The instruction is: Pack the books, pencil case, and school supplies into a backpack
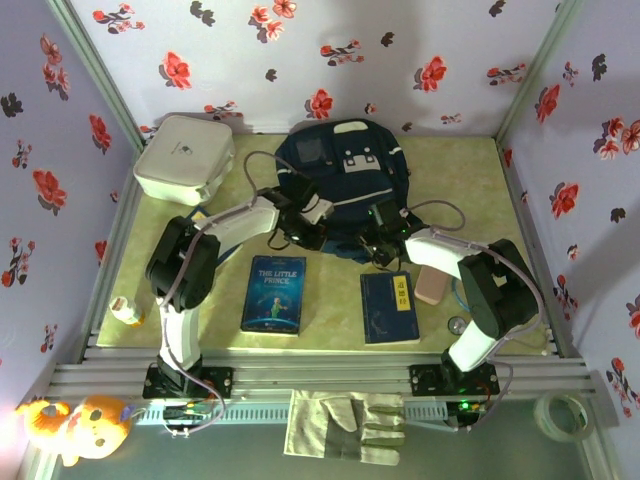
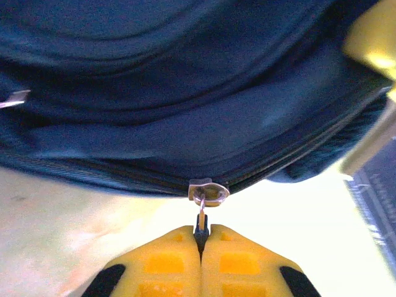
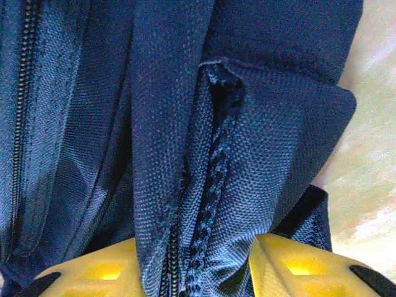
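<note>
Partly under right arm (image 1: 452,256), pink pencil case (image 1: 430,288).

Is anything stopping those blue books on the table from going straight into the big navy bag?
Yes. The navy fabric backpack looks zipped shut: its zip line seems closed either side of the metal zipper slider, whose pull tab the left gripper pinches. The blue paperback books wait outside it.

Lower centre of the overhead view: a blue paperback (image 1: 273,293) lies flat, its cover titled "THE LITTLE PRINCE" in pale capitals. Just right of it, a navy book (image 1: 389,307) bears a yellow vertical label strip, its characters too small to read.
</note>
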